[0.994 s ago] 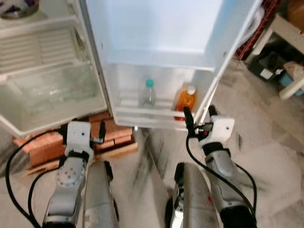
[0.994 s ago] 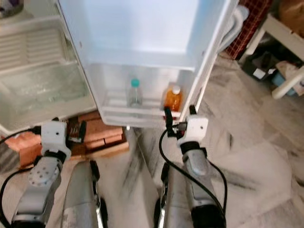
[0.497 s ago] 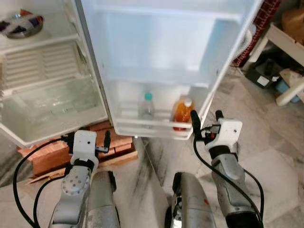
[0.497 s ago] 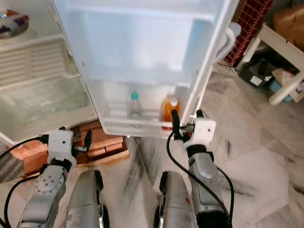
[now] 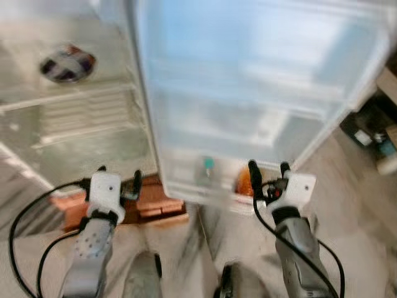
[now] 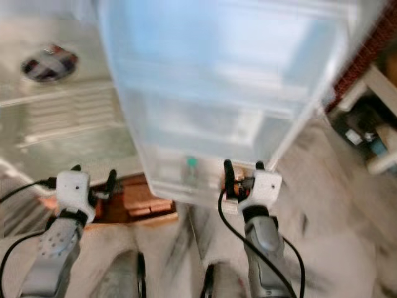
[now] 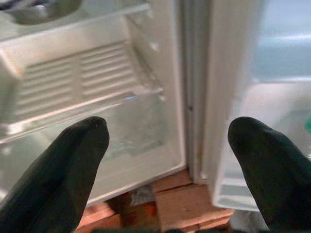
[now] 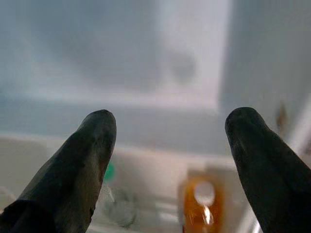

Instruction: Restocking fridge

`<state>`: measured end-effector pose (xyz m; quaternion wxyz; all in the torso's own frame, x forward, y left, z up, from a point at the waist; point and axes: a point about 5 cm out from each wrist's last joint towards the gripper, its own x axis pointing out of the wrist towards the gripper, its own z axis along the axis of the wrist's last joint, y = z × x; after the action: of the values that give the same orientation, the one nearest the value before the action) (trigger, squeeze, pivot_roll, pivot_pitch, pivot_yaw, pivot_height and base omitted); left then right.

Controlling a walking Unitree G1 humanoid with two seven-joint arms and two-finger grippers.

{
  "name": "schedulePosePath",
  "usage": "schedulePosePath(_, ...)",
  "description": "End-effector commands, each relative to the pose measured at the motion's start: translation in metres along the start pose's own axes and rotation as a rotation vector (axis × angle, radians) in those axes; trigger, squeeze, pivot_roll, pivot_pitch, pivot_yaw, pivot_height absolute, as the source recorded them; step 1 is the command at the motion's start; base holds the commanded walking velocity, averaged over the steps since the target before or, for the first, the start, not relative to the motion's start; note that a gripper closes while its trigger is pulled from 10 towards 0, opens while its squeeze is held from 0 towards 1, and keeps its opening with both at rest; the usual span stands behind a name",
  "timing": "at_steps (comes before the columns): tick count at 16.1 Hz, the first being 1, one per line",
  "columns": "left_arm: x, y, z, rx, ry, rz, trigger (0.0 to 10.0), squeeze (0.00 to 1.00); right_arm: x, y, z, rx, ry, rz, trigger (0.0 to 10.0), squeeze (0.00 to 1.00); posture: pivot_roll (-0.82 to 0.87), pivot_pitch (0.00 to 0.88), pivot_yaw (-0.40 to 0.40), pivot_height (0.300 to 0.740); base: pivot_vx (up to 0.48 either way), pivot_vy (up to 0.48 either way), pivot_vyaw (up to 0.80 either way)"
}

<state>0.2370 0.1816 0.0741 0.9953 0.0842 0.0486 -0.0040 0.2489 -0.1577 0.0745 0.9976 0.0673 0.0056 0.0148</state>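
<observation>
The fridge door (image 5: 260, 93) was seen standing open, and in its lowest door shelf (image 6: 186, 186) 2 bottles were held: a clear bottle (image 5: 206, 172) with a green cap and, just beside it, an orange bottle (image 8: 203, 206). A patterned bowl (image 5: 67, 62) was set on a shelf inside the fridge. The left end effector (image 7: 167, 145) was held released and empty before the fridge's drawer; the right end effector (image 8: 170, 141) was likewise spread, empty, facing the bottles. Compared with 0.5 s earlier, the view had tilted upward and blurred, while both bottles were left unmoved.
</observation>
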Motion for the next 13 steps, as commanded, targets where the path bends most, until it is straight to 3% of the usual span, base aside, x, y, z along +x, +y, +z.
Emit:
schedulePosePath(1, -0.005, 0.0, -0.004, -0.007, 0.014, 0.007, 10.0, 0.0, -0.005, -0.005, -0.002, -0.005, 0.022, -0.021, 10.0, 0.0, 0.13, 0.058, -0.049, 0.74, 0.0, 0.0, 0.0)
schedulePosePath(7, -0.004, -0.006, -0.002, -0.004, 0.016, 0.009, 10.0, 0.0, -0.001, -0.002, -0.002, 0.022, 0.044, -0.004, 10.0, 0.0, 0.12, 0.067, -0.053, 0.74, 0.0, 0.0, 0.0)
schedulePosePath(8, -0.001, -0.008, -0.002, 0.003, 0.012, 0.006, 10.0, 0.0, -0.001, -0.002, -0.004, 0.035, 0.054, 0.001, 10.0, 1.0, 0.12, 0.068, -0.051, 0.74, 0.0, 0.0, 0.0)
schedulePosePath(9, 0.001, -0.01, -0.001, 0.008, 0.011, -0.005, 10.0, 0.0, 0.001, -0.001, -0.005, 0.019, 0.059, 0.007, 10.0, 1.0, 0.11, 0.067, -0.051, 0.74, 0.0, 0.0, 0.0)
schedulePosePath(10, 0.002, -0.01, -0.001, 0.013, 0.008, -0.01, 10.0, 0.0, 0.002, -0.002, -0.006, 0.016, 0.068, 0.003, 10.0, 0.62, 0.11, 0.066, -0.05, 0.74, 0.0, -0.289, 0.0)
schedulePosePath(11, 0.003, -0.01, -0.001, 0.015, 0.007, -0.012, 10.0, 0.0, 0.004, -0.001, -0.006, 0.012, 0.073, 0.005, 10.0, 0.0, 0.11, 0.064, -0.049, 0.74, 0.0, -0.311, 0.0)
schedulePosePath(13, 0.005, -0.01, 0.0, 0.015, 0.006, -0.011, 10.0, 0.0, 0.007, -0.002, -0.006, 0.009, 0.077, 0.006, 10.0, 0.0, 0.11, 0.062, -0.05, 0.74, 0.0, -0.354, 0.0)
